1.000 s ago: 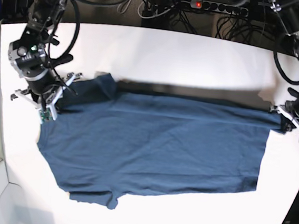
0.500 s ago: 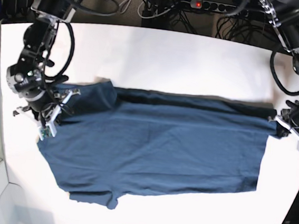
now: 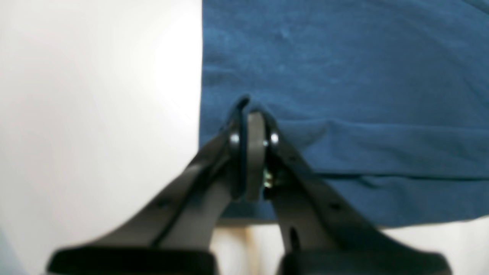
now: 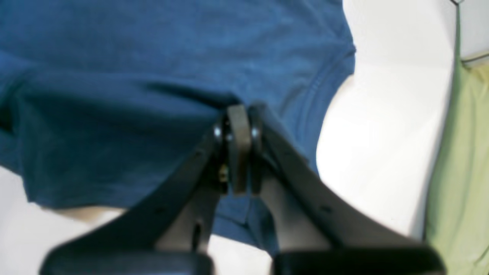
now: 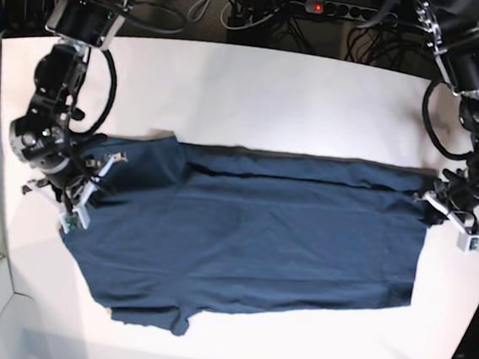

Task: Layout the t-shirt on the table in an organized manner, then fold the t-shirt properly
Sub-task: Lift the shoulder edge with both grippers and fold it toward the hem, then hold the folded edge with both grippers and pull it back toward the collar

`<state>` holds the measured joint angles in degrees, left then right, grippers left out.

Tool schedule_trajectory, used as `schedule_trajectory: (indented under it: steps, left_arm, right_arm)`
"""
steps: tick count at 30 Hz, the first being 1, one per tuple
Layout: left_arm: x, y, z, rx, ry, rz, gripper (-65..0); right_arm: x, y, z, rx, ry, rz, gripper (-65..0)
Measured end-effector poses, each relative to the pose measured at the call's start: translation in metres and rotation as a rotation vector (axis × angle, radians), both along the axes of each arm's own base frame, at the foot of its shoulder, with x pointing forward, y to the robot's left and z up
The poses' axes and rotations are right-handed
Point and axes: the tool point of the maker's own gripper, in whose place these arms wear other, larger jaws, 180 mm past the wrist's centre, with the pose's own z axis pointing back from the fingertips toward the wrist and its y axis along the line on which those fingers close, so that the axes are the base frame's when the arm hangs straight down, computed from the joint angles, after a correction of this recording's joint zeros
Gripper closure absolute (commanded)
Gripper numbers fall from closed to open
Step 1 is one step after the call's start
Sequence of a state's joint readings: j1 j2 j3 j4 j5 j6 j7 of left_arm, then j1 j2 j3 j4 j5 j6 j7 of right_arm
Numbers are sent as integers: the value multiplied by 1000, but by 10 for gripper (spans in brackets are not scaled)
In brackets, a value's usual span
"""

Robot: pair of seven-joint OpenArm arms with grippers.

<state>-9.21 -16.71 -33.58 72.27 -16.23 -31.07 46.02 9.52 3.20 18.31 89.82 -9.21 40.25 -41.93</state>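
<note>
**Both arms pinching the shirt's top edge, cloth stretched between them**

So the t-shirt is lying across the middle of the table, long axis running left to right across the base view. The right gripper is at mid-left of the frame, jaws pressed together on the cloth near the sleeve and shoulder end. The left gripper is at mid-right, also clamped onto the shirt's corner by the hem. In both wrist views you can see blue fabric squeezed right between the closed tips.

From each set of jaws the bulk of the shirt runs inward and toward the bottom of the frame, so my guess is whatever comes next depends on both arms moving together along that top edge.

Table is plain matte white with lots of room above the shirt. Cables and a blue object sit along the top.
</note>
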Motion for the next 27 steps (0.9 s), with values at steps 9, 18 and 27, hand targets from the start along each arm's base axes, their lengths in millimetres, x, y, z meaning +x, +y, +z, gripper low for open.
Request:
schedule_trajectory:
  steps: [9, 18, 27]
  left_arm:
    - [3, 4, 4, 14, -18, -1, -6]
    - [5, 9, 8, 22, -37, 10, -200]
    - [5, 9, 11, 26, -43, 8, -251]
  right_arm:
    - [10, -3, -11, 29, 5, 6, 0]
    - [25, -7, -17, 50, 31, 4, -60]
    - [23, -20, -10, 11, 24, -11, -469]
